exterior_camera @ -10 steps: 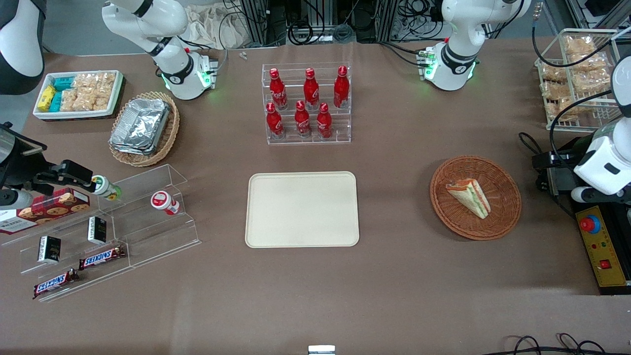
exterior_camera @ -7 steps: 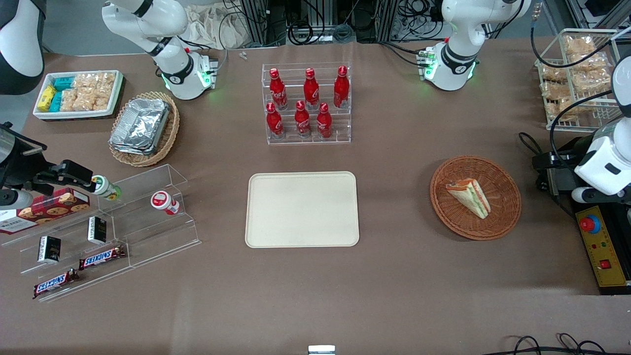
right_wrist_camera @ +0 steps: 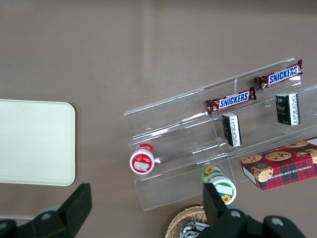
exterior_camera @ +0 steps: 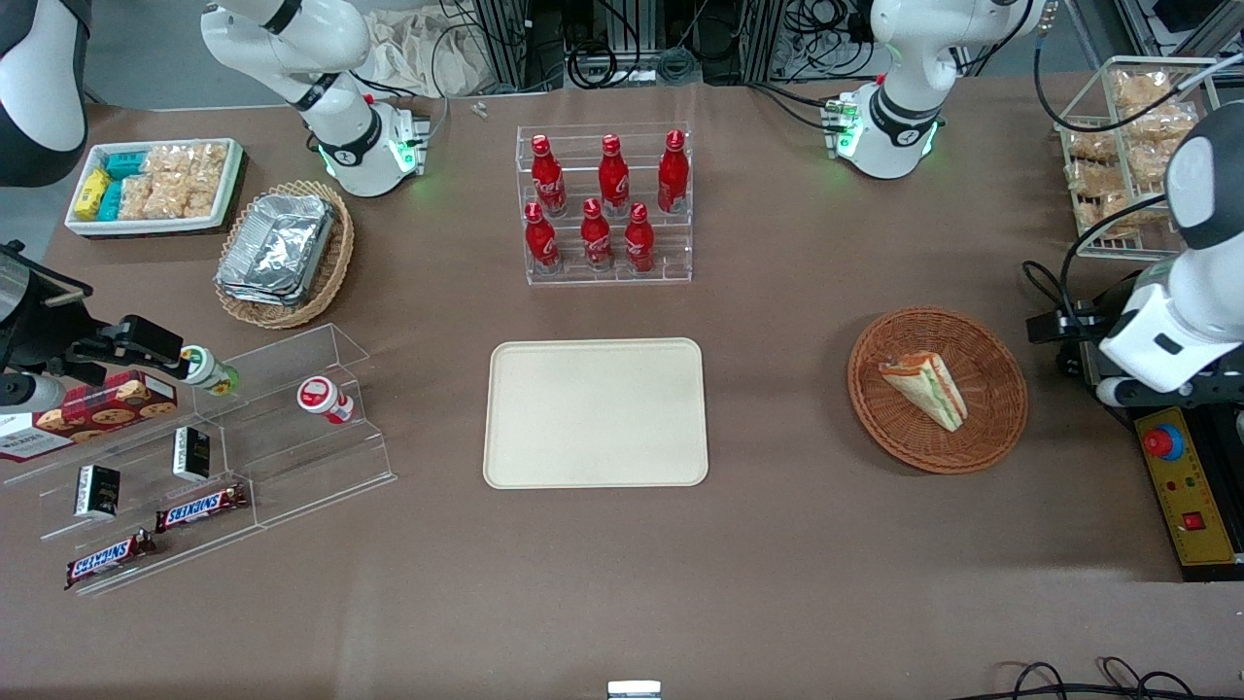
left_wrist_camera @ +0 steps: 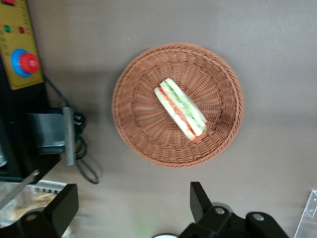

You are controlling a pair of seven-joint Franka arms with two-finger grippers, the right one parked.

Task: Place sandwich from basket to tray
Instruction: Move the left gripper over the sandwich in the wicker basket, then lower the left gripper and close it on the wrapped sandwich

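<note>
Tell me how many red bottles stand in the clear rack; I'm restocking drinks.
6 red bottles in the clear rack: three on the upper step, three on the lower, nearer the front camera. None seems hidden. The gripper hovers open near the basket, far from them.

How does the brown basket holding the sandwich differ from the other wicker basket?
The reddish-brown basket is darker than the tan basket. It holds one sandwich; the tan one holds stacked foil trays. It sits toward the working arm's end, the tan one toward the parked arm's. Both are round woven wicker. The claw hangs open above the table beside the reddish-brown basket.
</note>
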